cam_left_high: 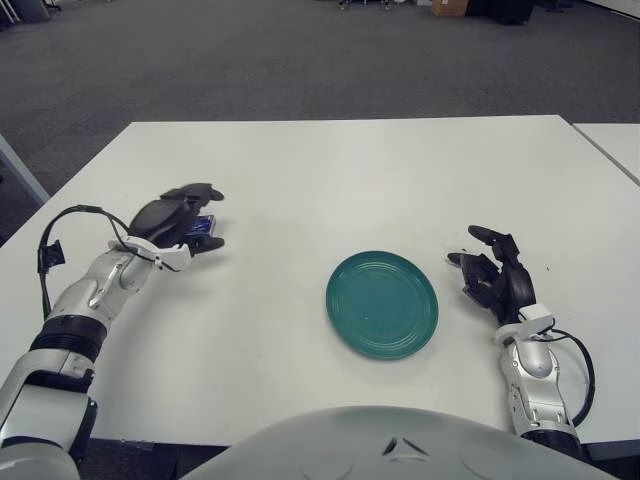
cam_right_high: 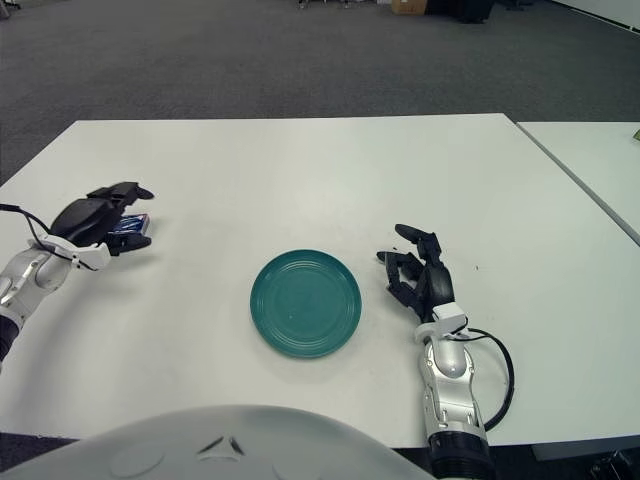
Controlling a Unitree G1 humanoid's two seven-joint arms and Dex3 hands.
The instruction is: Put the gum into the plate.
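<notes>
My left hand (cam_left_high: 178, 218) is curled over the blue gum (cam_left_high: 203, 225) pack on the desk (cam_left_high: 330, 170), well left of the green plate (cam_left_high: 382, 303); I can't read its label. Right hand (cam_left_high: 492, 275) sits loosely open beside the plate.

White table (cam_left_high: 330, 170) on grey carpet floor (cam_left_high: 250, 60).
</notes>
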